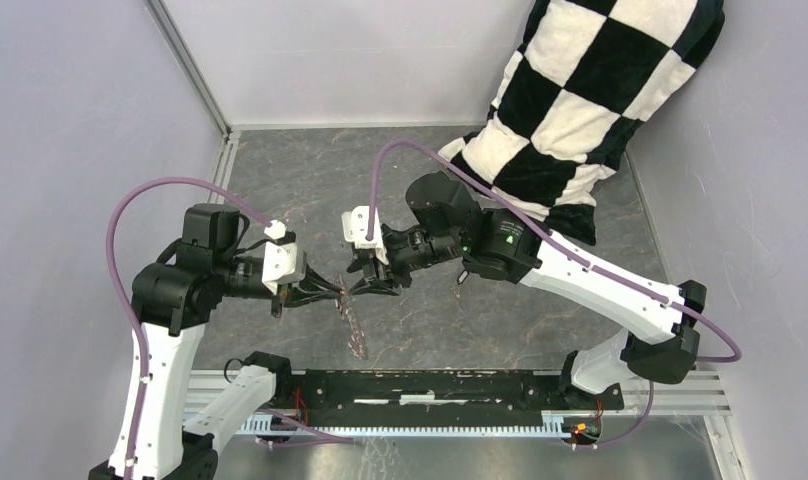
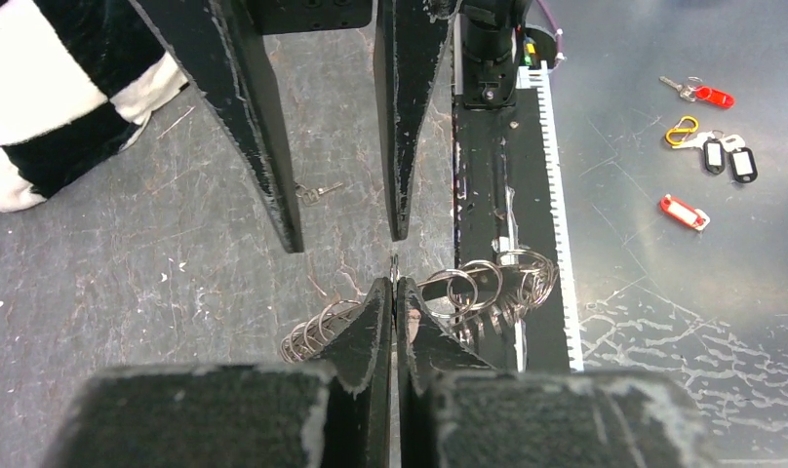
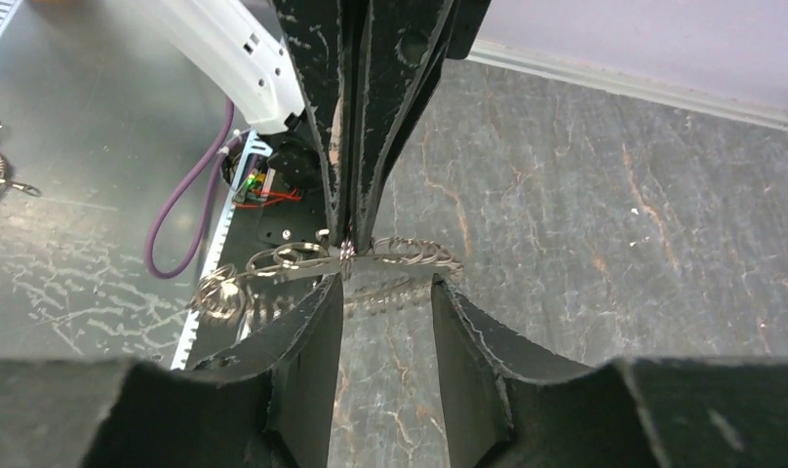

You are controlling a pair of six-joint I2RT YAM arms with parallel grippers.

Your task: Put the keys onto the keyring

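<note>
The keyring (image 1: 356, 330), a big metal ring strung with small rings and keys, hangs edge-on above the table. It shows in the left wrist view (image 2: 488, 288) and in the right wrist view (image 3: 410, 255). My left gripper (image 1: 336, 291) (image 2: 395, 285) is shut on the ring's upper rim and shows from the front in the right wrist view (image 3: 349, 239). My right gripper (image 1: 366, 284) (image 3: 387, 285) is open, tip to tip with the left one at the ring, and grips nothing (image 2: 345, 239). Tiny loose keys (image 2: 317, 191) lie on the table beyond it, too small for detail.
A black-and-white checked cushion (image 1: 580, 100) (image 2: 49, 88) lies at the back right. The toothed rail (image 2: 556, 195) runs along the near edge. Beyond it, on the metal shelf, lie red tags (image 2: 685, 212), a yellow clip (image 2: 681, 129) and black key tags (image 2: 728, 158).
</note>
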